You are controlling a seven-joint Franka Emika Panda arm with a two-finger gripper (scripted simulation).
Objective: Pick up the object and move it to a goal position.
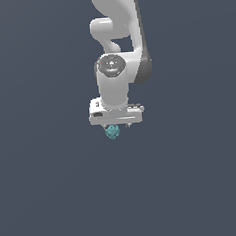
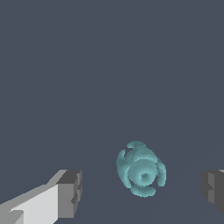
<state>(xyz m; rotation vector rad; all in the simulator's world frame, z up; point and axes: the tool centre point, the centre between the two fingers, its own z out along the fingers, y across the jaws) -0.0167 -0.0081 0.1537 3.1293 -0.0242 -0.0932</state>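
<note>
The object (image 2: 141, 169) is a tiny teal-turquoise bumpy lump lying on the dark grey floor. In the wrist view it sits between my two grey fingertips (image 2: 70, 193), with a clear gap on each side. My gripper (image 2: 141, 192) is open around it and touches nothing. In the exterior view the object (image 1: 112, 132) peeks out just under the white hand of my gripper (image 1: 115, 126), which points straight down; the fingertips just show below the hand there.
The white arm (image 1: 116, 40) rises behind the hand toward the top of the exterior view. Plain dark grey floor (image 1: 56, 195) lies all around, with no other objects in view.
</note>
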